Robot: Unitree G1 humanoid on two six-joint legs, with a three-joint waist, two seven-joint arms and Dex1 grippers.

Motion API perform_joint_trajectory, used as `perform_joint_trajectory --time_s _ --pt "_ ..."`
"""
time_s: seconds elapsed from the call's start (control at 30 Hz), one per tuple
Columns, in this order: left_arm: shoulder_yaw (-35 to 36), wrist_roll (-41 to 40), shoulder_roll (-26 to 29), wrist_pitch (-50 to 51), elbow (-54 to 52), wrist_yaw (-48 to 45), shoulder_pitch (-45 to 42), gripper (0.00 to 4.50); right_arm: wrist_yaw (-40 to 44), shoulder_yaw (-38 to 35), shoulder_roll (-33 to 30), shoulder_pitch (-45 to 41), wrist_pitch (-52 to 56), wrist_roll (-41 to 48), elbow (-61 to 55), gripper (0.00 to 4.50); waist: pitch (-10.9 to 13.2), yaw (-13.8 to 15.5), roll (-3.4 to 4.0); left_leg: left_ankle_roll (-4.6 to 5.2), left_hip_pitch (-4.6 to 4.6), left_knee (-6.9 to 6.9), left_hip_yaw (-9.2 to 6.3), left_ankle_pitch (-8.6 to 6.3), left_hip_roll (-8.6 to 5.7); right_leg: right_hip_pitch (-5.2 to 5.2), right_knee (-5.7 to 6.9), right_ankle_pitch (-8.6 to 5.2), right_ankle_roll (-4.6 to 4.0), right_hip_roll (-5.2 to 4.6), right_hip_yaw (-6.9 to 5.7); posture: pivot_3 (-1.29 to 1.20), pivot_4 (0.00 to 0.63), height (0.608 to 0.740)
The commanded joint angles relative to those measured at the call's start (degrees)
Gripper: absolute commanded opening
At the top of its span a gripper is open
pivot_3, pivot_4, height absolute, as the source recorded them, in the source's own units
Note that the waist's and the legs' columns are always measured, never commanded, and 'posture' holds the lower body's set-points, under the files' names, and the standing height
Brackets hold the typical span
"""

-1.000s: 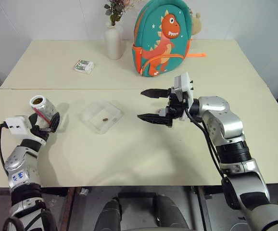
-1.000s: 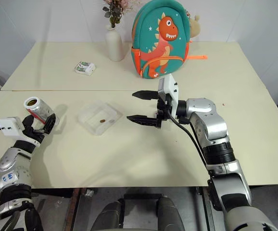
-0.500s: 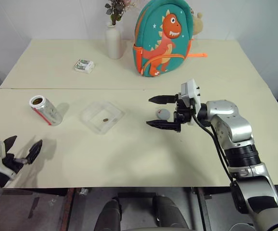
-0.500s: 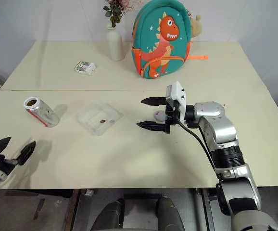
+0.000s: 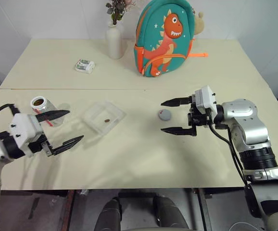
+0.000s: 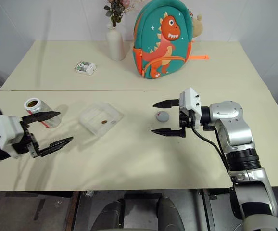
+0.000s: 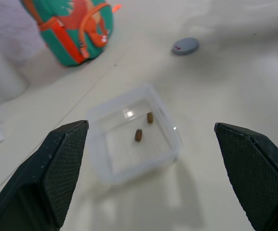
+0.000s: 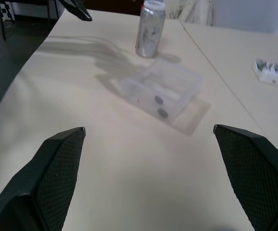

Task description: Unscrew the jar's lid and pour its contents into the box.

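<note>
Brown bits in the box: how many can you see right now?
2. Both brown bits lie side by side on the floor of the box, near its middle. The jar shows more at its mouth, uncountable.

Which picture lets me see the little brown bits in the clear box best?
The left wrist view: it looks down into the box and two brown bits show clearly. The right wrist view shows them dimly through the box's wall. The two eye views show just one tiny speck.

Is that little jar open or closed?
Open. The jar stands upright with no cap; the grey lid lies on the table, apart.
</note>
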Motion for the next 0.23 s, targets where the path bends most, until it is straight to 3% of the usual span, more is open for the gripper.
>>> perform_joint_trajectory --time_s 0.03,0.23 --pt "-1.54 -0.12 1.21 -1.17 2.64 -3.56 -2.11 4.48 -0.46 -3.29 -2.63 2.0 1.25 2.08 -4.53 4.5 0.0 -0.2 0.01 0.0 0.0 0.0 0.0 -0.05 0.03 -0.03 0.05 -0.09 -0.02 0.02 0.01 0.0 0.15 0.74" --pt "-2.4 -0.37 0.3 -0.55 3.34 -3.64 -3.2 4.48 -3.53 -4.82 -3.39 4.39 3.1 2.8 -7.87 4.5 0.0 -0.44 0.01 -0.12 0.04 0.09 0.09 -0.24 0.44 -0.06 0.13 -0.2 -0.17 0.41 0.08 0.0 0.15 0.74"
